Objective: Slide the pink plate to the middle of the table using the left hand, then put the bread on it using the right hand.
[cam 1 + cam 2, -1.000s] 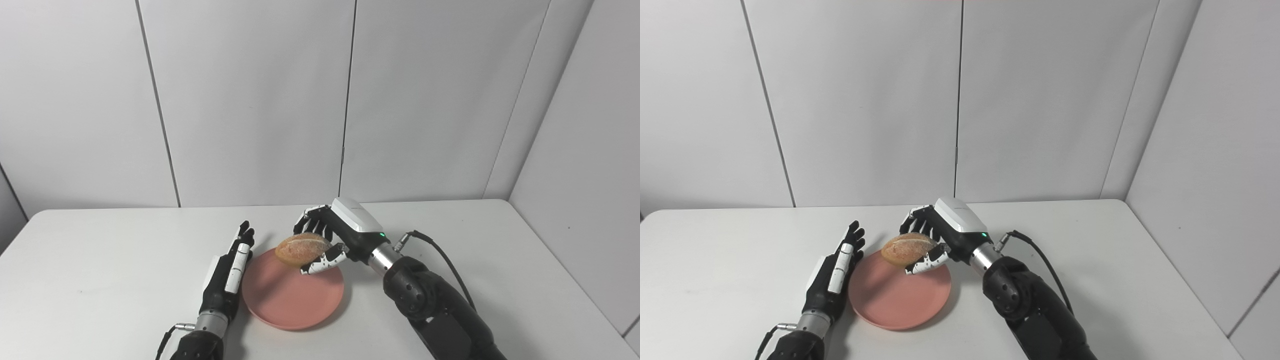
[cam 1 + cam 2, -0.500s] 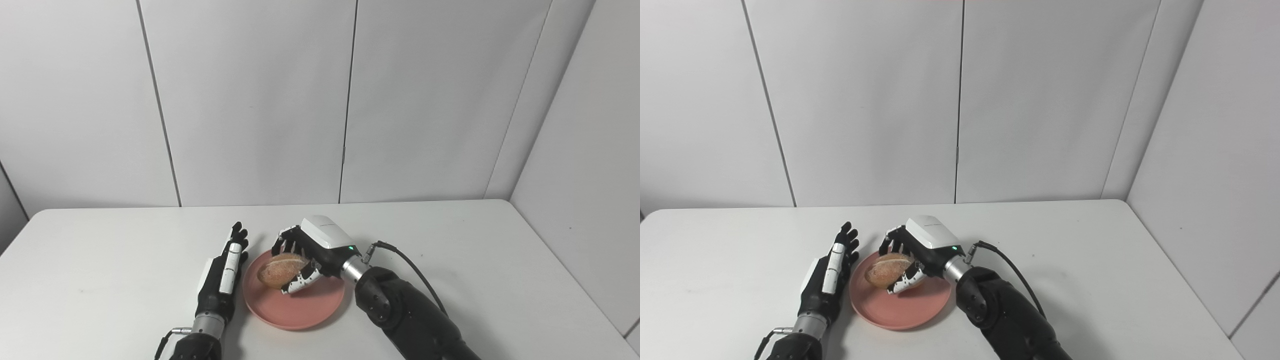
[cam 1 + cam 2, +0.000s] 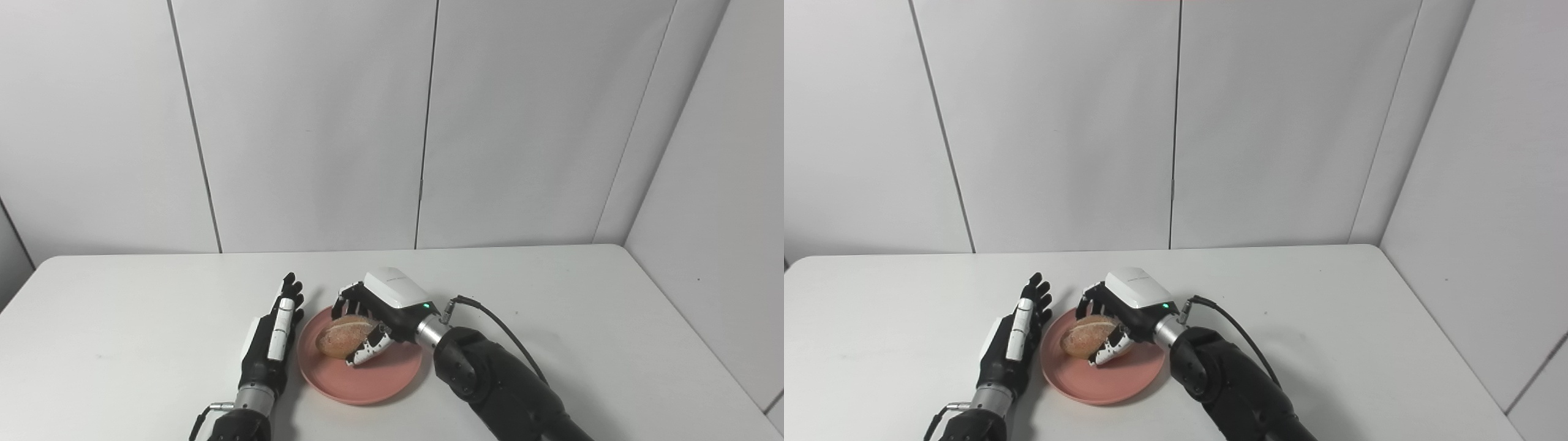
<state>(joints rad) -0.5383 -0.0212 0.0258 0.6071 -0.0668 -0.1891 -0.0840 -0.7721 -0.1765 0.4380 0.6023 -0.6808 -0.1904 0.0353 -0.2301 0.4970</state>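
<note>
The bread [image 3: 341, 336] sits low over the left part of the plate [image 3: 361, 384], and I cannot tell if it already touches it; its long axis runs left to right, pointing away from the palm. The right hand [image 3: 373, 321] is closed around it, fingers over the top and thumb below, so the release must open upward and draw back to the right. The left hand [image 3: 272, 337] is on its edge and empty on the worktop [image 3: 122, 318], fingers spread, just beside the plate's left rim.

My right hand [image 3: 373, 321] – black fingers, white shell, green light, black cable; left hand [image 3: 271, 340] black-and-white, apparently metal-cuffed.
</note>
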